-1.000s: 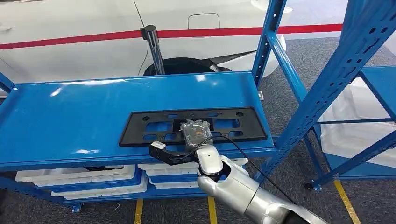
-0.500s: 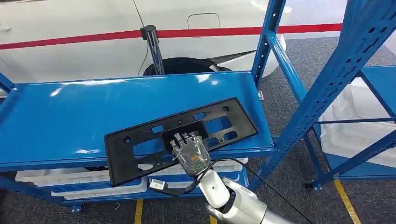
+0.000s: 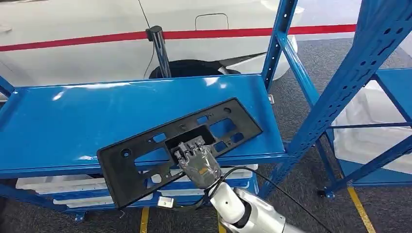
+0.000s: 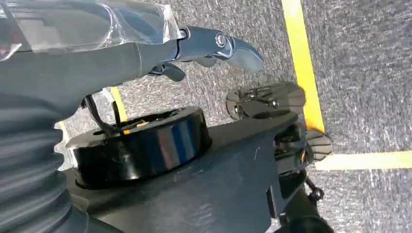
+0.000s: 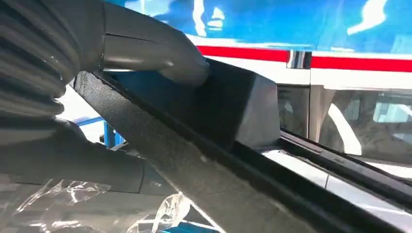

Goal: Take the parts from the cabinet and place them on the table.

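The plate [image 3: 180,148] is a long, flat, black plastic panel with a matte, grainy face, pierced by rectangular cut-outs and small round holes, and a raised block at its middle. It tilts across the front lip of the blue shelf [image 3: 73,121]: its far end lies over the shelf's right part, its near end juts out past the edge and hangs in front of the lower level. The right hand [image 3: 197,160] grips it at the middle, fingers [image 3: 188,147] hooked into the central opening; in the right wrist view the thumb [image 5: 160,56] presses on the raised block [image 5: 238,111] while the plate's rim runs slantwise below it. Clear film wraps the hand.

Outward now: white trays [image 3: 82,187] sit on the level beneath, right behind the plate's overhanging end. A blue upright [image 3: 340,92] rises slantwise just right of the shelf, near the plate's far end. A dark cable [image 3: 272,187] loops from the wrist. Behind the shelf stands a white car [image 3: 87,53] with a red barrier belt strung from a dark post [image 3: 160,51] before it.

The left hand [image 4: 145,43] hangs over grey carpet [image 4: 364,73] with yellow lines [image 4: 301,63]; it seems to hold nothing, though whether its fingers are curled or spread I can't tell.
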You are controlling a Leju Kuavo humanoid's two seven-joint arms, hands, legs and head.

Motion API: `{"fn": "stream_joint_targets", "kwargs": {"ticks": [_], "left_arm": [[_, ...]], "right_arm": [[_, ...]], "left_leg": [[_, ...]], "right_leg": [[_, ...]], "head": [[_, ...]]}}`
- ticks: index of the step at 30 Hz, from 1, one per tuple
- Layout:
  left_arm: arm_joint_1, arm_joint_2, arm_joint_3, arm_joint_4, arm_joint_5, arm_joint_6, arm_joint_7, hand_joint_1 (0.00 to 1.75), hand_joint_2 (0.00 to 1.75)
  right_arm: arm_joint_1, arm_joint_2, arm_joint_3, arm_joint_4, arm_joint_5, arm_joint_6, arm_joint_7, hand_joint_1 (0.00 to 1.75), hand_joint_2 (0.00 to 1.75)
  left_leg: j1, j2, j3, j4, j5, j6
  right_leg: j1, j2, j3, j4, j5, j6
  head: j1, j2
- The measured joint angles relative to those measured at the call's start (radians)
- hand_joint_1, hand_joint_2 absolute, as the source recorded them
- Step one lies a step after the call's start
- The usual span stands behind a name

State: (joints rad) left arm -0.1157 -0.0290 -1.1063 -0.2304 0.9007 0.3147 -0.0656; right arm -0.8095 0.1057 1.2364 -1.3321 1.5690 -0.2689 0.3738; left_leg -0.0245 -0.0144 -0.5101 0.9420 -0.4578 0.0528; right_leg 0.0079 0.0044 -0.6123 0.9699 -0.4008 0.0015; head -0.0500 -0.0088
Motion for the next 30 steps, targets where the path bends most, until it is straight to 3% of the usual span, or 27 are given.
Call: {"fn": "stream_joint_targets", "kwargs": {"ticks": [5,7,8,9,11,12,13,14,15,17,18,19,20,23,24,25,26,28,29,30], "left_arm": [[0.000,0.000,-0.005,0.000,0.000,-0.001,0.000,0.00,1.75],[-0.001,-0.001,-0.008,0.000,-0.001,-0.005,0.000,0.00,1.75],[-0.003,-0.006,-0.008,0.000,-0.002,-0.008,0.000,0.00,1.75],[-0.004,-0.005,-0.009,0.000,-0.003,-0.008,-0.001,0.00,1.75],[-0.005,-0.005,-0.012,0.000,-0.004,-0.010,-0.001,0.00,1.75],[-0.005,-0.005,-0.015,0.000,-0.005,-0.010,-0.001,0.00,1.75],[-0.005,-0.005,-0.017,0.000,-0.007,-0.010,-0.001,0.00,1.75],[-0.005,-0.005,-0.018,0.000,-0.007,-0.010,-0.001,0.00,1.75],[-0.005,-0.005,-0.018,0.000,-0.007,-0.010,-0.001,0.00,1.75],[-0.006,-0.005,-0.020,0.000,-0.009,-0.009,-0.001,0.00,1.75],[-0.006,-0.003,-0.020,0.000,-0.010,-0.008,-0.001,0.00,1.75],[-0.009,-0.005,-0.021,0.000,-0.010,-0.006,-0.001,0.00,1.75],[-0.009,-0.004,-0.022,0.000,-0.010,-0.006,-0.001,0.00,1.75],[-0.009,-0.004,-0.025,0.000,-0.010,-0.002,-0.001,0.00,1.75],[-0.009,-0.004,-0.025,0.000,-0.010,0.000,-0.001,0.00,1.75],[-0.010,-0.004,-0.025,0.000,-0.011,0.000,-0.001,0.00,1.75],[-0.012,-0.005,-0.026,0.000,-0.011,0.001,-0.001,0.00,1.75],[-0.013,-0.005,-0.026,0.000,-0.012,0.002,-0.001,0.00,1.75],[-0.013,-0.005,-0.026,0.000,-0.014,0.003,0.000,0.00,1.75],[-0.013,-0.005,-0.026,0.000,-0.015,0.003,0.000,0.00,1.75]], "right_arm": [[-0.011,-0.015,0.003,-0.039,0.000,-0.002,-0.015,1.75,1.75],[-0.015,-0.015,0.003,-0.056,-0.014,-0.002,-0.053,1.75,1.75],[-0.016,-0.016,0.002,-0.063,-0.021,-0.003,-0.066,1.75,1.75],[-0.017,-0.017,0.002,-0.069,-0.024,-0.008,-0.075,1.75,1.75],[-0.019,-0.021,0.002,-0.087,-0.030,-0.021,-0.090,1.75,1.75],[-0.018,-0.023,0.002,-0.094,-0.029,-0.027,-0.096,1.75,1.75],[-0.017,-0.026,0.002,-0.100,-0.028,-0.031,-0.102,1.75,1.75],[-0.016,-0.029,0.002,-0.105,-0.027,-0.033,-0.103,1.75,1.75],[-0.017,-0.033,0.002,-0.112,-0.027,-0.035,-0.105,1.75,1.75],[-0.021,-0.036,0.002,-0.127,-0.027,-0.035,-0.108,1.75,1.75],[-0.025,-0.038,0.002,-0.136,-0.026,-0.035,-0.109,1.75,1.75],[-0.029,-0.038,0.002,-0.144,-0.024,-0.036,-0.113,1.75,1.75],[-0.033,-0.040,0.000,-0.151,-0.024,-0.039,-0.112,1.75,1.75],[-0.039,-0.041,-0.001,-0.163,-0.025,-0.046,-0.114,1.75,1.75],[-0.041,-0.041,-0.001,-0.167,-0.026,-0.048,-0.117,1.75,1.75],[-0.042,-0.041,-0.001,-0.171,-0.026,-0.050,-0.117,1.75,1.75],[-0.043,-0.041,-0.001,-0.174,-0.026,-0.056,-0.117,1.75,1.75],[-0.042,-0.041,-0.001,-0.177,-0.024,-0.063,-0.120,1.75,1.75],[-0.041,-0.042,-0.001,-0.179,-0.023,-0.068,-0.120,1.75,1.75],[-0.040,-0.042,-0.001,-0.180,-0.021,-0.074,-0.120,1.75,1.75]], "left_leg": [[-0.004,0.000,-0.002,0.003,-0.001,0.005],[-0.001,0.000,0.002,-0.008,0.015,0.016],[0.013,0.008,0.010,-0.024,0.028,0.015],[0.014,0.006,0.013,-0.035,0.034,0.017],[0.020,0.008,0.010,-0.035,0.036,0.020],[0.022,0.010,0.009,-0.035,0.036,0.019],[0.025,0.010,0.007,-0.033,0.037,0.017],[0.030,0.011,0.006,-0.033,0.038,0.014],[0.035,0.010,0.006,-0.032,0.038,0.010],[0.046,0.009,0.005,-0.022,0.032,-0.006],[0.043,0.008,-0.002,-0.015,0.027,-0.018],[0.040,0.007,-0.007,-0.010,0.027,-0.027],[0.037,0.006,-0.008,-0.004,0.028,-0.029],[0.044,0.007,-0.021,-0.003,0.032,-0.043],[0.046,0.010,-0.027,0.014,0.010,-0.045],[0.046,0.009,-0.046,0.066,-0.033,-0.047],[0.044,0.009,-0.080,0.156,-0.088,-0.049],[0.044,0.009,-0.146,0.328,-0.168,-0.051],[0.044,0.009,-0.160,0.377,-0.181,-0.049],[0.042,0.009,-0.144,0.359,-0.163,-0.044]], "right_leg": [[-0.005,0.000,0.000,-0.001,0.004,0.006],[-0.005,0.001,0.003,-0.004,0.013,0.015],[-0.005,0.001,-0.001,0.002,0.000,0.018],[0.000,0.002,-0.010,0.030,-0.030,0.027],[-0.010,0.002,-0.069,0.181,-0.121,0.041],[-0.015,0.001,-0.098,0.258,-0.153,0.046],[-0.021,0.001,-0.114,0.310,-0.164,0.053],[-0.026,0.001,-0.104,0.301,-0.149,0.059],[-0.033,0.000,-0.070,0.246,-0.116,0.067],[-0.049,-0.006,0.039,0.057,-0.037,0.086],[-0.049,-0.002,0.081,-0.007,-0.055,0.098],[-0.042,0.010,0.070,0.005,-0.040,0.071],[-0.050,0.010,0.065,-0.002,-0.047,0.066],[-0.045,0.010,0.049,0.004,-0.042,0.040],[-0.045,0.010,0.045,0.003,-0.038,0.032],[-0.045,0.010,0.039,0.003,-0.033,0.025],[-0.043,0.009,0.032,0.003,-0.028,0.018],[-0.035,0.005,0.020,0.004,-0.020,0.007],[-0.031,0.004,0.014,0.004,-0.016,0.005],[-0.027,0.004,0.009,0.004,-0.011,0.004]], "head": [[0.000,0.000],[0.000,0.000],[0.000,0.000],[0.001,0.000],[0.001,0.000],[0.001,0.000],[0.001,0.000],[0.001,0.000],[0.001,0.000],[0.001,0.000],[0.001,0.000],[0.000,0.000],[0.000,0.000],[0.000,0.000],[0.000,0.000],[0.000,0.000],[0.000,0.000],[0.000,0.000],[0.000,0.000],[0.000,0.000]]}}
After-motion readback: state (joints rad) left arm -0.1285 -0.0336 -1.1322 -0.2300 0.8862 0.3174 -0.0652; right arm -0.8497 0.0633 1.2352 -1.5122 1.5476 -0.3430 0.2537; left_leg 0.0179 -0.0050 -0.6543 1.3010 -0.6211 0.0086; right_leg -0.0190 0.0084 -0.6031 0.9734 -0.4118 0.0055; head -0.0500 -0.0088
